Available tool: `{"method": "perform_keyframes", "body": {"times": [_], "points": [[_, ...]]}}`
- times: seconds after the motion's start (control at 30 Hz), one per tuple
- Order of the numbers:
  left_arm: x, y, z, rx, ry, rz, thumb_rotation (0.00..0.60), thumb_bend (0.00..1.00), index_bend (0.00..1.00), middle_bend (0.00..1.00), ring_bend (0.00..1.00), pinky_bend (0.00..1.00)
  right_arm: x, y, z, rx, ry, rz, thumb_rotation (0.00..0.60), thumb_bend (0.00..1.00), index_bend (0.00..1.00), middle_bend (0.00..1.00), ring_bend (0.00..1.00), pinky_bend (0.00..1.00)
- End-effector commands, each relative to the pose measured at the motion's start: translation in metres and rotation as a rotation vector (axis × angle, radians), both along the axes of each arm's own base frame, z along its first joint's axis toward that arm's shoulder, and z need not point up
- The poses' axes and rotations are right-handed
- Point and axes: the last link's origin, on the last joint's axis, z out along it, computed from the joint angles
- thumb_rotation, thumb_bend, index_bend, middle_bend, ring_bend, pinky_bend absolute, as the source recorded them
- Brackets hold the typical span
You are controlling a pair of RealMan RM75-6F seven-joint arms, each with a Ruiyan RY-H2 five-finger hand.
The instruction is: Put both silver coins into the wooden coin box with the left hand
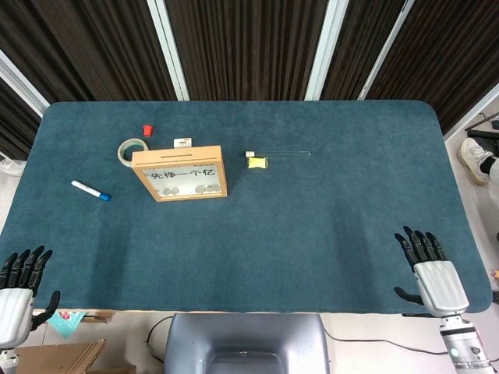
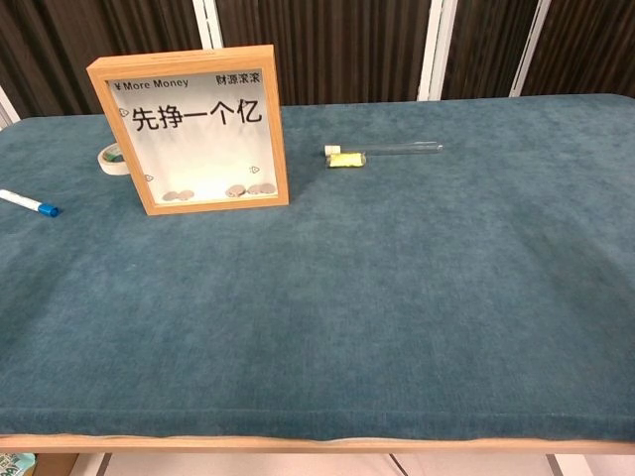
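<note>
Several silver coins point(image 2: 248, 188), thin, hard and slippery, lie inside the wooden coin box point(image 1: 180, 174), probably the task's pair among them. Both robot hands, left point(image 1: 17, 300) and right point(image 1: 431, 273), hang spread and empty, well apart from the box.

Head looks down; chest faces the same table point(image 2: 417, 297).

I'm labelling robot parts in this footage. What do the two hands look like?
Both match: the left hand and right hand each have a pale grey-white shell over the back and slim black fingers and thumb. The right one sits on a grey-white wrist cuff. No markings or cables are legible.
</note>
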Motion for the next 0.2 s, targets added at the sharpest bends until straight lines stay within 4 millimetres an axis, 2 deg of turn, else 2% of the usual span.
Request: {"method": "perform_keyframes", "body": {"times": [0.03, 0.2], "points": [[-0.0017, 0.0001, -0.0012, -0.008, -0.013, -0.01, 0.6, 0.38, 0.07, 0.03, 0.0, 0.0, -0.0005, 0.0009, 0.0009, -0.003, -0.001, -0.001, 0.6, 0.2, 0.0, 0.0, 0.0, 0.0], [-0.0011, 0.0021, -0.0048, -0.036, -0.006, -0.011, 0.6, 0.38, 0.07, 0.03, 0.0, 0.0, -0.0027, 0.0002, 0.004, -0.012, -0.005, -0.009, 0.6, 0.2, 0.0, 0.0, 0.0, 0.0]]}}
